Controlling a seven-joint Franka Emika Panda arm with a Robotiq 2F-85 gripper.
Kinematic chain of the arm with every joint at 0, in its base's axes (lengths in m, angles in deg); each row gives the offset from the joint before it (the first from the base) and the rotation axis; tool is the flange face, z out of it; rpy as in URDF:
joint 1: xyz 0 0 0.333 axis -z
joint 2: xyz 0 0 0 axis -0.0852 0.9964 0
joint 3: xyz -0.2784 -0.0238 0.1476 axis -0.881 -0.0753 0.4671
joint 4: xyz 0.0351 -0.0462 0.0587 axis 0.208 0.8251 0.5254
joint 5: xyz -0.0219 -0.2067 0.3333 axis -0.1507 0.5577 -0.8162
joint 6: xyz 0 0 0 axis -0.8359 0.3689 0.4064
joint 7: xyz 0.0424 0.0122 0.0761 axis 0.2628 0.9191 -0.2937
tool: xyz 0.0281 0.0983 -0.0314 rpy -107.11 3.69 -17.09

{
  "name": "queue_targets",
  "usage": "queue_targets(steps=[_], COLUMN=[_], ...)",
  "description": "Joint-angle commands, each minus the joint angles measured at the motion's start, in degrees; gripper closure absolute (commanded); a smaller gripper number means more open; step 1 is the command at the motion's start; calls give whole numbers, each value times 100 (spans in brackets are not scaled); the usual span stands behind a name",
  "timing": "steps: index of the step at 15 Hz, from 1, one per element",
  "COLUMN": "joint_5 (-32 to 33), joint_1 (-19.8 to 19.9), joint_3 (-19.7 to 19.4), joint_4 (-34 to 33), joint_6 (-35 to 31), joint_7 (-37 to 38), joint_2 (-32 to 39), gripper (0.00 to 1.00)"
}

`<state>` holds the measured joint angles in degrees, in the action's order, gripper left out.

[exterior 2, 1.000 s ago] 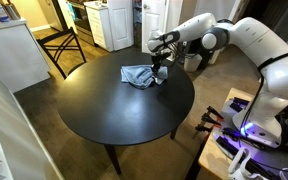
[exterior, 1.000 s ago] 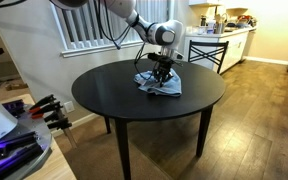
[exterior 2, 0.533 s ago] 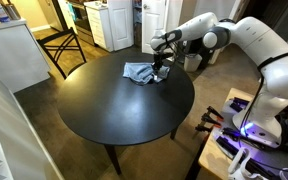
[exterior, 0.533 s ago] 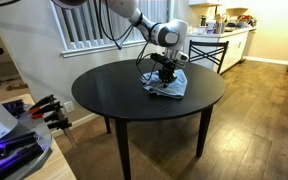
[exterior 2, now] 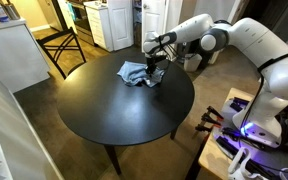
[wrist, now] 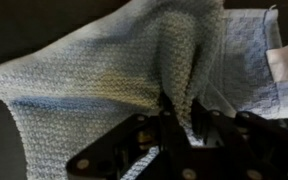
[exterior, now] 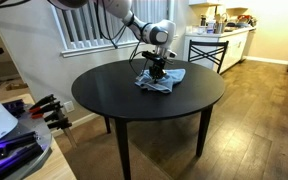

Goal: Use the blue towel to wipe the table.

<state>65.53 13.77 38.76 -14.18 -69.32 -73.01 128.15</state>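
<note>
The gripper (exterior: pixel 158 70) is pressed down and clamped on a raised fold of the blue towel (exterior: pixel 170 81), its fingertips buried in cloth. The wrist view is dim and blurred, and the towel (wrist: pixel 94 85) is cut off at the frame. Crumpled, the towel lies a little off the middle of the round black table.

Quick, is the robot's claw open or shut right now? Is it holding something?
The gripper: shut, pinching the blue towel.
</note>
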Motion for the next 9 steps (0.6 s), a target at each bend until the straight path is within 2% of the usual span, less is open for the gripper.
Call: queue_targets(steps=[1, 5, 9], joint_5=[201, 536, 752], joint_1=[-703, -1618, -2453], joint_3=[94, 202, 433], joint_4=[-283, -512, -434], joint_6=[347, 629, 590], joint_7=[-132, -191, -312], joint_2=[273, 367, 325], gripper=[94, 94, 94])
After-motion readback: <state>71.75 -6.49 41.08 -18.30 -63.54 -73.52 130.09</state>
